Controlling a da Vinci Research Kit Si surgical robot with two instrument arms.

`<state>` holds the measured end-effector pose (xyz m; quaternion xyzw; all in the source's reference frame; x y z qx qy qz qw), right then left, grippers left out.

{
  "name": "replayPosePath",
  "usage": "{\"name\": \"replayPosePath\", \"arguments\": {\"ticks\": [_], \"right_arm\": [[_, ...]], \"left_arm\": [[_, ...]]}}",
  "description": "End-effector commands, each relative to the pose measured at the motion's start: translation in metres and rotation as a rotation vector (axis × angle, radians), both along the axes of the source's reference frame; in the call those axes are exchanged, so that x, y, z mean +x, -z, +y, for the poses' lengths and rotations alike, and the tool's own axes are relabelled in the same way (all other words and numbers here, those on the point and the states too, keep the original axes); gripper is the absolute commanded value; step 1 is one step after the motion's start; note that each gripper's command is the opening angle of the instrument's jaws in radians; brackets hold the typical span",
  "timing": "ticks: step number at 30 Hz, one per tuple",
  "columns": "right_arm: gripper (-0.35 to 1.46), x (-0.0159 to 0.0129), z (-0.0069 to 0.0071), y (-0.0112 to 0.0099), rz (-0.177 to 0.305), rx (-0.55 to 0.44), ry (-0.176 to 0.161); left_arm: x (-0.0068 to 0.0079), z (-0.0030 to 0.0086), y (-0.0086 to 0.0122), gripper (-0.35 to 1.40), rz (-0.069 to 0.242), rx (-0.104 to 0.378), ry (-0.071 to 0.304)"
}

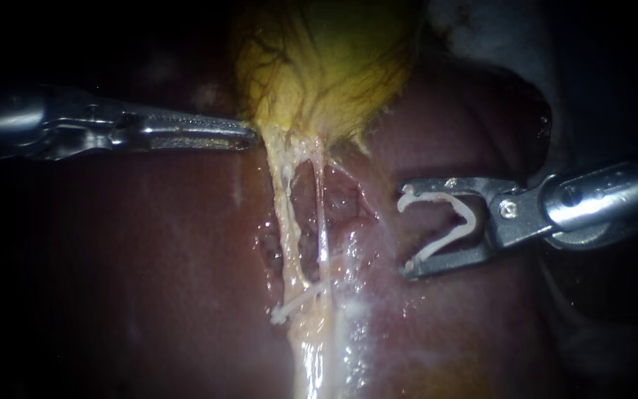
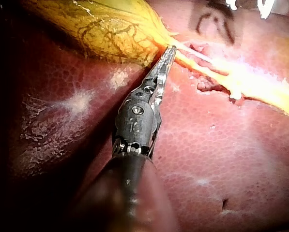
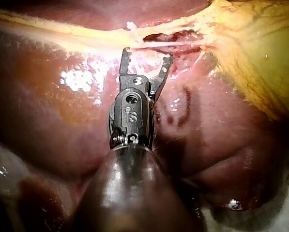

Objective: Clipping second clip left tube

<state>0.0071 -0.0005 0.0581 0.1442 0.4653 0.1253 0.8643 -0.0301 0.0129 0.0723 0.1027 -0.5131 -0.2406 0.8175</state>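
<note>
The yellow gallbladder [image 1: 319, 59] narrows into two pale tubes over the liver [image 1: 149, 258]: the left tube [image 1: 283, 207] and the thinner right tube [image 1: 323, 214]. Lower down, a white clip [image 1: 293, 304] lies across the left tube. My left instrument [image 1: 249, 135] has its jaws shut on the gallbladder's narrow end, which shows at the gallbladder's [image 2: 110, 29] edge in its wrist view [image 2: 168, 52]. My right instrument [image 1: 405, 233] stands to the right of both tubes, apart from them. Its jaws stand wide, holding an open white clip [image 1: 448, 222] that touches both. In its wrist view [image 3: 145, 55] the tubes lie just ahead.
Wet, glistening liver surface [image 1: 356, 295] surrounds the tubes, with a raw dissected hollow [image 1: 345, 203] between and beside them. A dark shadow sits on the liver beside my right instrument. Pale material [image 1: 496, 29] shows beyond the liver's far right edge.
</note>
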Motion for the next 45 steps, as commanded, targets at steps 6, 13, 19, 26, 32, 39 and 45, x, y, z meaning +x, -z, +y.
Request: {"name": "replayPosePath", "arguments": {"ticks": [6,13,19,26,32,39,45], "right_arm": [[0.59,0.0,0.0,0.0,0.0,0.0,0.0],[0.59,0.0,0.0,-0.0001,0.0,-0.001,0.0],[0.59,0.0003,0.0001,-0.0003,0.011,0.014,0.016],[0.55,0.002,0.0005,-0.0016,0.081,0.112,0.114],[0.56,0.004,0.0,-0.0043,0.167,0.218,0.103],[0.56,0.0069,-0.0002,-0.0069,0.259,0.359,0.099],[0.56,0.0093,-0.0004,-0.0087,0.325,0.461,0.108]], "left_arm": [[0.0007,0.0002,0.0011,-0.35,-0.003,0.005,-0.003],[0.0038,0.0018,0.0055,-0.35,-0.004,0.02,0.022],[0.0061,0.0032,0.0086,-0.35,-0.007,-0.006,0.048],[0.0059,0.003,0.0087,-0.35,-0.006,-0.008,0.054],[0.0059,0.0029,0.0087,-0.35,-0.005,-0.009,0.054],[0.0058,0.0029,0.0086,-0.35,-0.005,-0.009,0.055],[0.0058,0.0029,0.0087,-0.35,-0.005,-0.009,0.055]]}}
